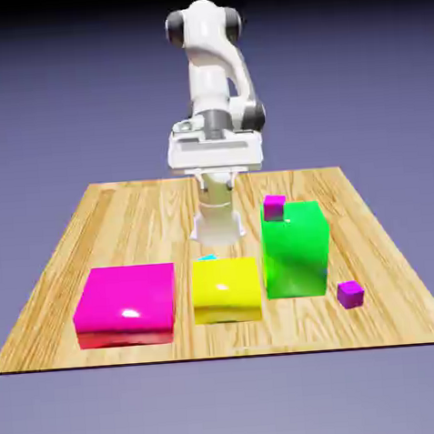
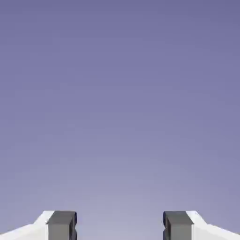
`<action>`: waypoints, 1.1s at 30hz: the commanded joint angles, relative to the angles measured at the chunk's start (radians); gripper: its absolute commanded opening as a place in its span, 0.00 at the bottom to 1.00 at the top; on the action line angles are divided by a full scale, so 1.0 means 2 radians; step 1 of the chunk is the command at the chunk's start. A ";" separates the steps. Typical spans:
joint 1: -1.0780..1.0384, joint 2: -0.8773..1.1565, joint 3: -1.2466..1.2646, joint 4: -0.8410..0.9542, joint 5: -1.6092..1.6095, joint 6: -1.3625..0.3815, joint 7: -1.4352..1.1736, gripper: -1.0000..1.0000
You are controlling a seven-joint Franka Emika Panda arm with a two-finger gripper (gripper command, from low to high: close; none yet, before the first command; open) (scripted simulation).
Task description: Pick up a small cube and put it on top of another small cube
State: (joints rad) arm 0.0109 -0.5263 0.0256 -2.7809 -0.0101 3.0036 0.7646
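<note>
Magenta block (image 1: pixel 126 304); yellow block (image 1: pixel 226 290); green block (image 1: pixel 296 249) (tallest).

Tiny violet-purple cube (image 1: pixel 350 293) on table (flat); tiny cyan cube (image 1: pixel 207 257) mostly hidden.

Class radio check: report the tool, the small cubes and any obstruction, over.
Tool open, empty, facing backdrop. Violet-purple cube on table, untouched. Cyan cube mostly hidden behind yellow block. Magenta cube on top of green block.

three big blocks (image 1: pixel 226 289) in a row up front, one small cube (image 1: pixel 350 293) off the exterior view's right end, another cube (image 1: pixel 274 207) on top of the rightmost block.
</note>
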 commanded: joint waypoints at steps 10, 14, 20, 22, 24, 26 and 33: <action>-0.004 0.181 0.106 0.121 -0.042 -0.139 0.098 0.50; -0.006 0.254 0.149 0.169 -0.059 -0.194 0.137 0.50; -0.009 0.362 0.212 0.242 -0.084 -0.277 0.196 0.50; -0.010 0.399 0.234 0.266 -0.092 -0.305 0.215 0.50; -0.011 0.435 0.255 0.290 -0.100 -0.333 0.235 0.50; -0.011 0.471 0.276 0.314 -0.109 -0.360 0.254 0.50; -0.014 0.572 0.335 0.381 -0.132 -0.437 0.309 0.50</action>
State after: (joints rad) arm -0.0169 0.6173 0.6955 -2.0183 -0.2743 2.1290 1.3821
